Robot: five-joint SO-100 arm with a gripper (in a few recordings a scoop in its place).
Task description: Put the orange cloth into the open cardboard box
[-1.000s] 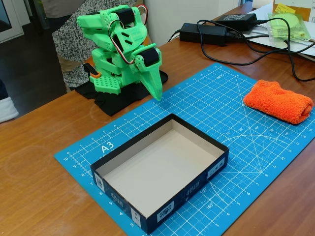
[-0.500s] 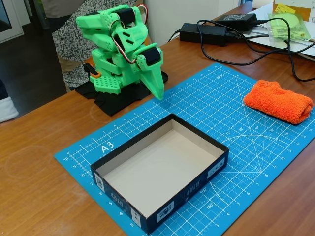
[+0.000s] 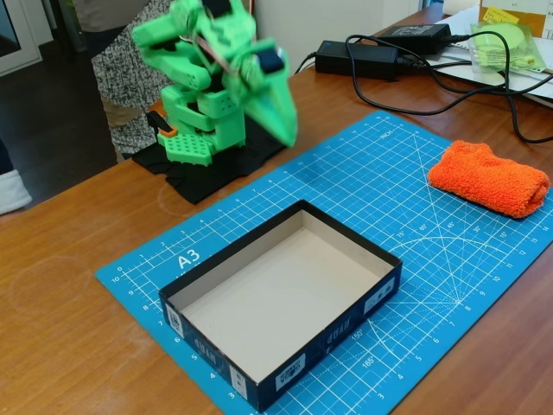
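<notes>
Fixed view. One bright green plastic robot arm [image 3: 203, 82] stands on a black base pad [image 3: 212, 169] at the far left of a brown wooden table [image 3: 60, 277]. Its single two-finger gripper [image 3: 281, 117] points down and to the right, blurred, above the far edge of one blue A3 cutting mat [image 3: 415, 285]; the blur hides how far the jaws are parted, and nothing is seen between them.

One shallow rectangular cardboard box [image 3: 346, 324], dark navy outside with small white labels and plain beige inside, lies open on the near left part of the mat. One bright orange fluffy terry cloth [image 3: 488, 179], bunched into a roll, lies on the mat's far right edge, well apart from both box and gripper. The mat surface between gripper and cloth is bare.

Behind the mat lie two black power adapters [image 3: 356, 58] with black cables [image 3: 484, 91] trailing across the table, and one clear bag holding yellow-green items [image 3: 510, 43]. A person in patterned clothing [image 3: 125, 78] stands behind the arm.
</notes>
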